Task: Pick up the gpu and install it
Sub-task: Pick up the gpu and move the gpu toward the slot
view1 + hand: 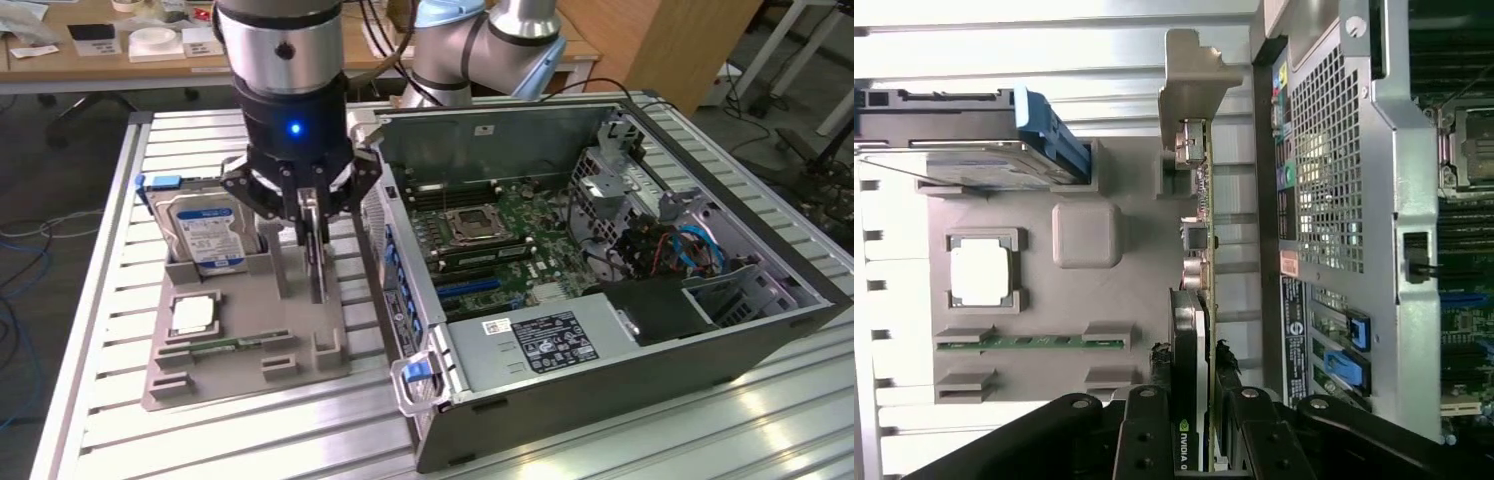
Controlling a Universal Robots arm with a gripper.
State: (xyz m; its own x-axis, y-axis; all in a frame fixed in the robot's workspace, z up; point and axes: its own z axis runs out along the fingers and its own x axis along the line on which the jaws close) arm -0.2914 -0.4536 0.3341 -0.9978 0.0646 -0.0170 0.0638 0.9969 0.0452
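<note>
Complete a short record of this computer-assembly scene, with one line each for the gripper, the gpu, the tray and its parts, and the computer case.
gripper: the gripper is above the grey tray, closed on the gpu
gpu: the gpu is held upright and edge-on; cannot tell whether it is clear of the tray
tray: the tray sits beside the case, on the exterior view's left
hard drive: the hard drive stands upright in the tray
processor: the processor lies flat in a tray pocket
memory stick: the memory stick lies in a tray slot
computer case: the computer case is open, with the motherboard exposed
</note>
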